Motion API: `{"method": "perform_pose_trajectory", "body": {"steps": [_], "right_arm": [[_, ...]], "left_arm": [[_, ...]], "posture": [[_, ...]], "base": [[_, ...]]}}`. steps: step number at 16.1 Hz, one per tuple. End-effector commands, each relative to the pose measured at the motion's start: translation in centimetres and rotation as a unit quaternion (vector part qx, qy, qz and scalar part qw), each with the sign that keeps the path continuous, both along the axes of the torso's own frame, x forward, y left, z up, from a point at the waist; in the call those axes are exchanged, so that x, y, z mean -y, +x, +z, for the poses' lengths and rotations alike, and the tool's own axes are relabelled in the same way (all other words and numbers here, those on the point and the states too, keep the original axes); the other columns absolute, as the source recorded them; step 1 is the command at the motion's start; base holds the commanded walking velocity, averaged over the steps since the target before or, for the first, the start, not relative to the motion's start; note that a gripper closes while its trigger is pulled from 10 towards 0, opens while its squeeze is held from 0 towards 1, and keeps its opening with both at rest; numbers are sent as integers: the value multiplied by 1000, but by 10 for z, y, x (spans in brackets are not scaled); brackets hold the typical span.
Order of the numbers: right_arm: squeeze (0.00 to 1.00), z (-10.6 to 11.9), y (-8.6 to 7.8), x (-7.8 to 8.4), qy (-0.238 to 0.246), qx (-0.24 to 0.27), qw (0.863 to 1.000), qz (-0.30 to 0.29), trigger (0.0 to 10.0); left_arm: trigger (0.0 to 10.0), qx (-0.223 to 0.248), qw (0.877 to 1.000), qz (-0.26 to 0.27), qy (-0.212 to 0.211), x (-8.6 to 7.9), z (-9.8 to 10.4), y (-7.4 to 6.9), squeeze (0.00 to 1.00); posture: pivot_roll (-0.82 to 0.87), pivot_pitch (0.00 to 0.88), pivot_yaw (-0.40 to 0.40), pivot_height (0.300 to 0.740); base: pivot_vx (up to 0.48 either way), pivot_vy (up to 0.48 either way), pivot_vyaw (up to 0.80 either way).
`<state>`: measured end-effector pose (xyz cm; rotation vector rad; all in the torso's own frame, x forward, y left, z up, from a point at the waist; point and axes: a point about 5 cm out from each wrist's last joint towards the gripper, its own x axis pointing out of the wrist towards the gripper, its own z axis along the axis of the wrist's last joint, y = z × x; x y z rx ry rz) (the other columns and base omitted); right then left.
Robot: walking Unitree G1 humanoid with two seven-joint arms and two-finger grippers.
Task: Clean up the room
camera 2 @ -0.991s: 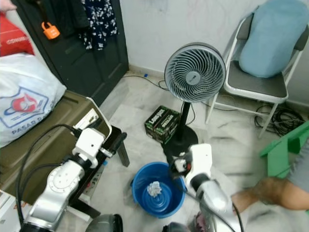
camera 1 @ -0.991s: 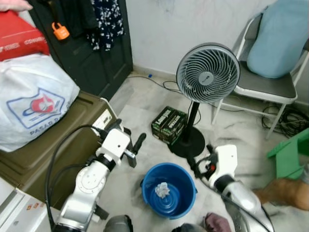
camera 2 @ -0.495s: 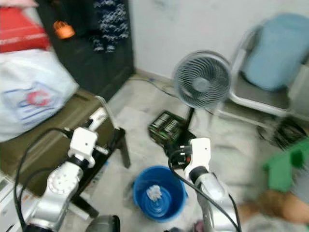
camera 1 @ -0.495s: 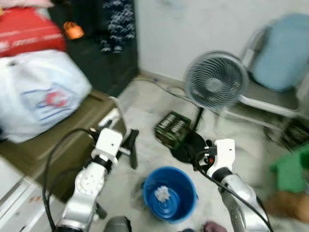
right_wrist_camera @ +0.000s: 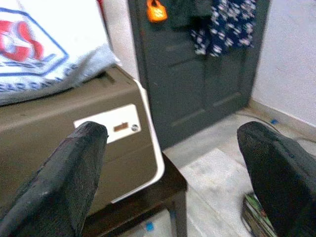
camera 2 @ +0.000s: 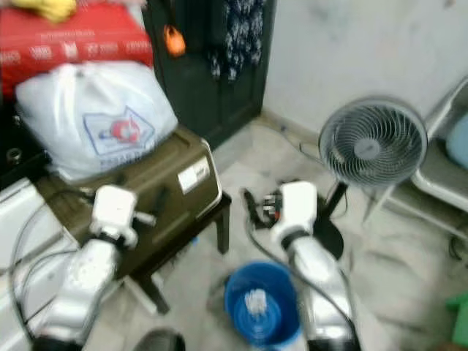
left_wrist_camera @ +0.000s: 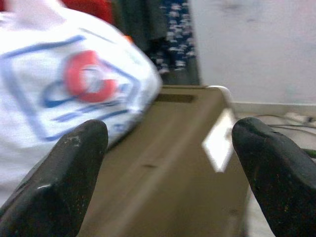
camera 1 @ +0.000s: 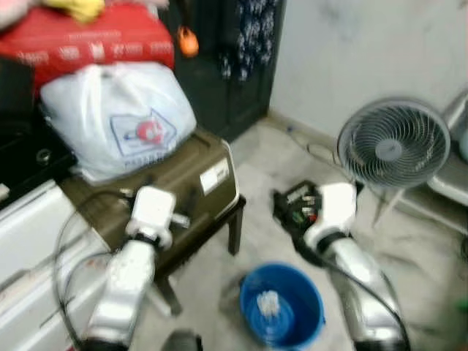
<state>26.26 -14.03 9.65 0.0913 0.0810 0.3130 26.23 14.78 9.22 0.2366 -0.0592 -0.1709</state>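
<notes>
Presently, an olive hard-shell case (camera 1: 172,175) at centre left carries a glossy white plastic bag (camera 1: 117,117). The round blue plastic bucket (camera 1: 281,307), bottom centre, holds crumpled white paper (camera 1: 269,302). The left gripper (left_wrist_camera: 168,173) and right gripper (right_wrist_camera: 173,177) are both spread, empty.

Showing a blue bucket (camera 1: 281,307), an olive box (camera 1: 170,183), a grey fan (camera 1: 393,143). Showing a white bag (camera 1: 117,121) with a red-and-blue logo under a red bag (camera 1: 88,40).
</notes>
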Motion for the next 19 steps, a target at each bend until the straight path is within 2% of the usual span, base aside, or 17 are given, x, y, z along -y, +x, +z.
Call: {"method": "perform_pose_trajectory", "body": {"steps": [1,5,17,18,19], "right_arm": [[0,2,-1,8,-7,3,1000,-10,10000],[0,2,-2,6,-9,0,1000,-9,10000],[0,2,-6,-2,-1,-3,1000,-3,10000],[0,3,-6,-2,0,-2,1000,-4,10000],[0,4,-5,-1,2,0,1000,-7,10000]], "left_arm": [[10000,5,1000,-7,0,6,3,1,0],[10000,9,1000,6,10,-2,4,3,0],[10000,0,1000,7,13,-2,2,-3,0],[10000,-10,1000,-5,-2,0,0,-3,0],[10000,-9,1000,-15,3,-1,0,-5,0]], "posture": [[-31,0,-4,740],[-35,12,-4,740],[-35,42,4,740],[-35,42,4,740],[-35,45,6,740]], "base": [[0,0,800],[0,0,800],[0,0,800],[0,0,800],[0,0,800]]}}
